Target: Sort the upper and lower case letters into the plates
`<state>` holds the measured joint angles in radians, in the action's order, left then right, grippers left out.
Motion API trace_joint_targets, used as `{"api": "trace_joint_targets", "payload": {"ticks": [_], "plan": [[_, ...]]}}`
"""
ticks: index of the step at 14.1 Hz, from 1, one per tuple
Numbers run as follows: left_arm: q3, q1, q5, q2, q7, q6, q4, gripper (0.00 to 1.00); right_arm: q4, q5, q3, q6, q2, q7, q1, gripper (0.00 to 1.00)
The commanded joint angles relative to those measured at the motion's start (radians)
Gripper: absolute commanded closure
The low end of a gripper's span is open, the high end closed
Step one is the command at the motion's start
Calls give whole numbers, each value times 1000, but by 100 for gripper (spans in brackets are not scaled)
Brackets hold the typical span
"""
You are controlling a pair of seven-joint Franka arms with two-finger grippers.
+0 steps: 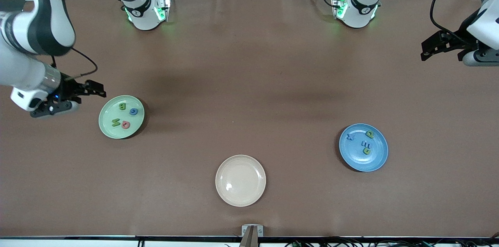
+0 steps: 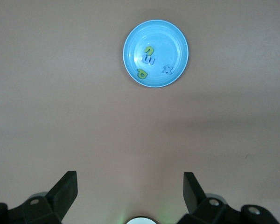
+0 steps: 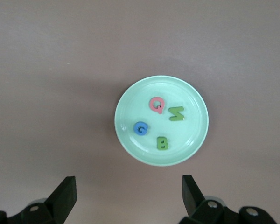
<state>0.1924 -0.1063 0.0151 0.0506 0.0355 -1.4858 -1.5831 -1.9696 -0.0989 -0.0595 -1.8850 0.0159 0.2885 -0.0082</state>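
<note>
The light green plate (image 1: 108,114) lies toward the right arm's end of the table. It holds a green B (image 1: 122,106), a blue G (image 1: 133,111), a green M (image 1: 116,122) and a red Q (image 1: 125,124). My right gripper (image 1: 90,99) hovers open and empty beside it. In the right wrist view the green plate (image 3: 191,135) lies ahead of the open right gripper (image 3: 129,196). The blue plate (image 1: 358,159) toward the left arm's end holds several small blue and green letters (image 1: 367,145). My left gripper (image 1: 440,50) hangs open and empty high over that table end. The blue plate (image 2: 172,46) shows small ahead of the left gripper (image 2: 130,196).
A cream-beige plate (image 1: 240,180) with nothing on it sits near the table's front edge, between the two coloured plates. The two arm bases (image 1: 146,11) (image 1: 356,7) stand along the back of the brown table.
</note>
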Motion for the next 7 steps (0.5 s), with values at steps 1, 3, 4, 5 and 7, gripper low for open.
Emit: {"api": "trace_joint_targets", "payload": {"ticks": [1, 3, 4, 5, 7], "plan": [[25, -3, 0, 12, -9, -4, -11, 0, 136, 11, 6, 148, -31, -28, -10, 0], [28, -12, -14, 14, -14, -4, -9, 0, 253, 25, 3, 246, -30, -29, -12, 0], [24, -13, -15, 15, -13, -4, -9, 0, 277, 65, 4, 260, -36, -38, -12, 0], [22, -12, -14, 15, -2, -5, -9, 0, 317, 88, 6, 276, -39, -63, -10, 0], [21, -13, -15, 20, 4, -5, -9, 0, 447, 91, 10, 377, -31, -121, -9, 0]]}}
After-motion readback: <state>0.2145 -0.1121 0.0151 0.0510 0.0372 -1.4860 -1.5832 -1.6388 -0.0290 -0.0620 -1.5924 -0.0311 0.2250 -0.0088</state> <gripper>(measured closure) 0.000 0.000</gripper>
